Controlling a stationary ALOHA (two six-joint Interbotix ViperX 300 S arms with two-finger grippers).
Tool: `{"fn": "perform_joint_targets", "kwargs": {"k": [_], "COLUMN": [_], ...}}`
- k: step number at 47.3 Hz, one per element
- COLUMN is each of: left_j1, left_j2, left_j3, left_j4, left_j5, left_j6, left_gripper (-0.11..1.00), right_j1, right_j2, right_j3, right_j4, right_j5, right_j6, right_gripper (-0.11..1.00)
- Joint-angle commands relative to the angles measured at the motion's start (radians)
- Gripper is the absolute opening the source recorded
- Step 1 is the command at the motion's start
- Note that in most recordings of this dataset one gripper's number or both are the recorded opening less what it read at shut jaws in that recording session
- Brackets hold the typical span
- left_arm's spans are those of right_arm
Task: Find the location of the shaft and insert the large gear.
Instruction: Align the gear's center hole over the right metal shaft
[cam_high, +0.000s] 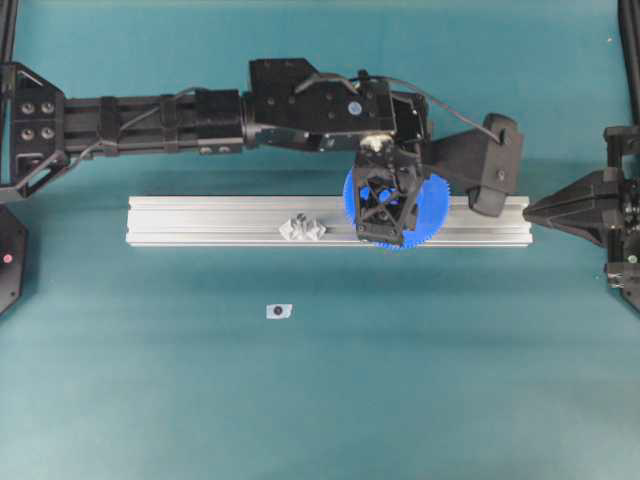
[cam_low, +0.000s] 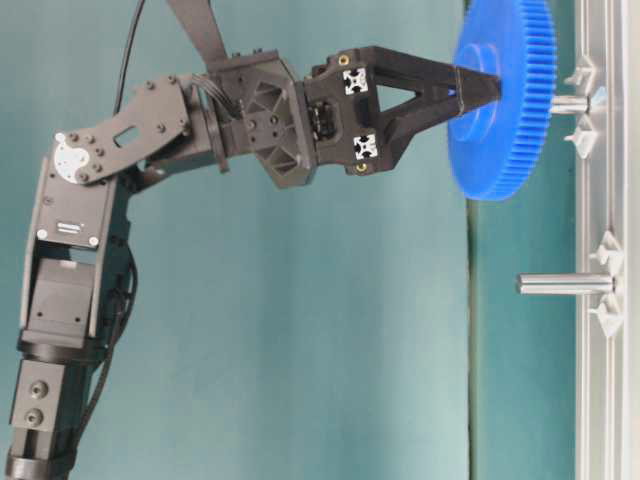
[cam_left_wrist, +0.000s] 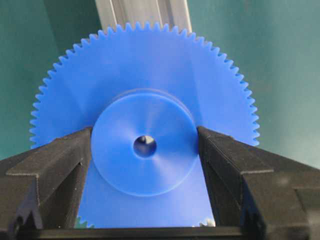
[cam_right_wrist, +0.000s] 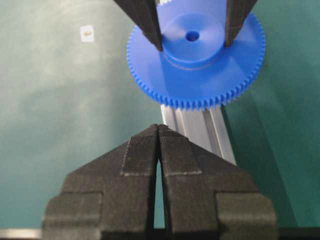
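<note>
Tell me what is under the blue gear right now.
Under the blue gear lies the aluminium rail. The table-level view shows a metal peg on the rail, pointing at the gear's middle. From overhead the left gripper and gear cover it, so whether it has entered the hole is unclear.

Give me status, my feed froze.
Left gripper shut on large gear hub. Right gripper shut, idle. Gear just above shaft, not seated. Nothing blocking.

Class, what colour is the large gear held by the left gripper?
Bright blue; the large gear shows best in the left wrist view.
</note>
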Motion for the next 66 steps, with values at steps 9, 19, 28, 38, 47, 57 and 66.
{"fn": "perform_joint_targets", "kwargs": {"k": [9,19,28,38,47,57,66], "left_j1": [0.037,0.055,0.055,0.055,0.055,0.055,0.055], "left_j2": [-0.037,-0.041,-0.043,-0.043,-0.038,-0.023,-0.026], "left_j3": [0.005,0.006,0.005,0.002,-0.018,-0.029,-0.035], "left_j4": [0.003,0.003,0.003,0.003,0.003,0.003,0.003], "left_j5": [-0.002,0.023,0.026,0.025,0.018,0.025,0.025], "left_j6": [0.005,0.005,0.006,0.008,0.037,0.029,0.031], "left_gripper": [0.71,0.71,0.71,0.71,0.71,0.71,0.71], "right_j1": [-0.003,-0.003,-0.003,-0.003,-0.003,-0.003,-0.003], "right_j2": [0.003,0.003,0.003,0.003,0.003,0.003,0.005], "right_j3": [-0.011,-0.011,-0.009,-0.008,-0.008,-0.008,-0.009], "right_j4": [0.0,0.0,0.0,0.0,0.0,0.0,0.0], "right_j5": [-0.005,-0.005,-0.005,-0.005,-0.005,-0.005,-0.005], "right_j6": [0.009,0.009,0.009,0.009,0.009,0.009,0.009], "right_gripper": [0.01,0.01,0.01,0.01,0.01,0.01,0.01]}}
